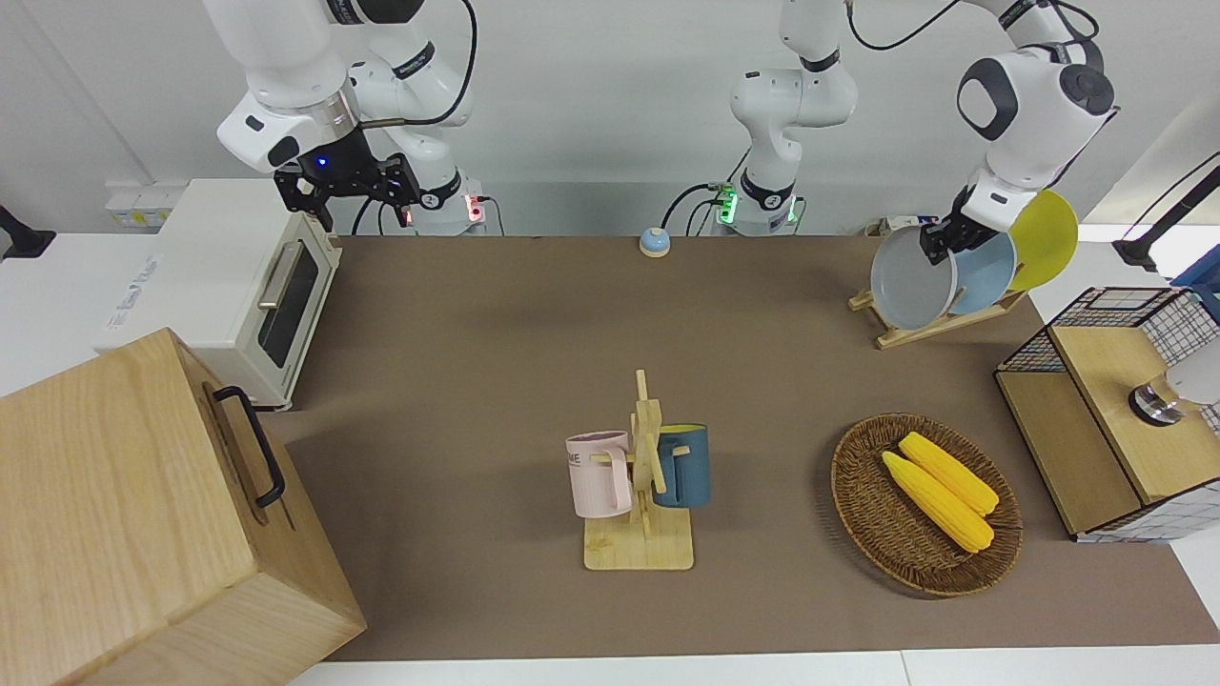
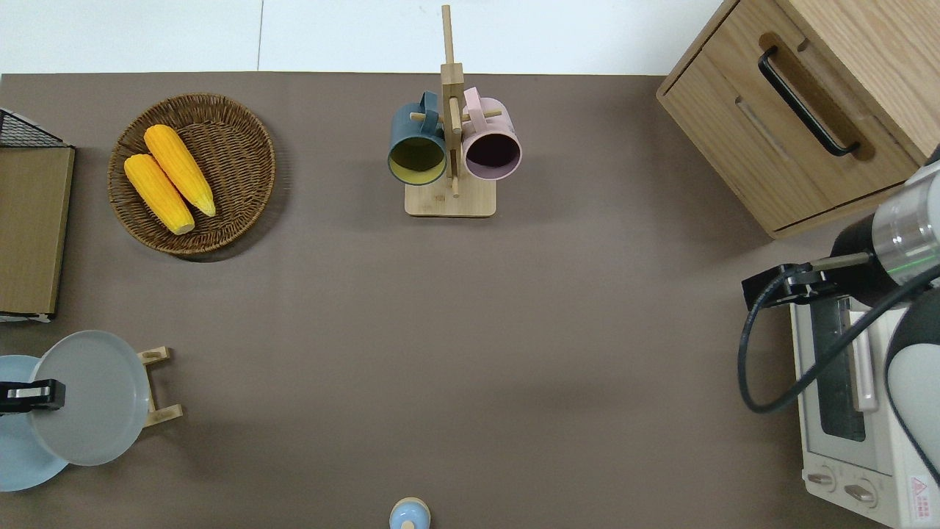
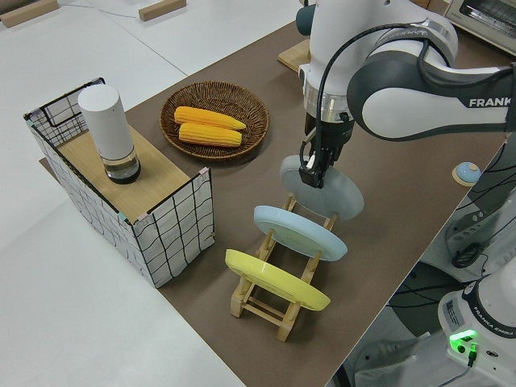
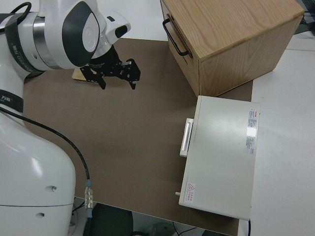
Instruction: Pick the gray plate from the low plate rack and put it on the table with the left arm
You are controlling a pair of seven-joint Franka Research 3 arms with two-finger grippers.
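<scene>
My left gripper (image 1: 939,243) is shut on the upper rim of the gray plate (image 1: 905,281). The plate hangs tilted, lifted a little over the end slot of the low plate rack (image 1: 939,324). From overhead, the gray plate (image 2: 92,397) and left gripper (image 2: 29,394) are over the rack (image 2: 158,389) at the left arm's end of the table (image 2: 514,330). In the left side view the gray plate (image 3: 326,189) sits above the pegs of the rack (image 3: 274,302). My right gripper (image 1: 348,186) is parked and open.
A light-blue plate (image 1: 986,272) and a yellow plate (image 1: 1048,238) stand in the rack. A wicker basket (image 2: 242,198) with two corn cobs, a wire-sided crate (image 1: 1106,419), a mug tree (image 2: 449,147), a wooden drawer box (image 2: 793,110), a toaster oven (image 2: 852,411) and a small blue bell (image 2: 409,514) are around the table.
</scene>
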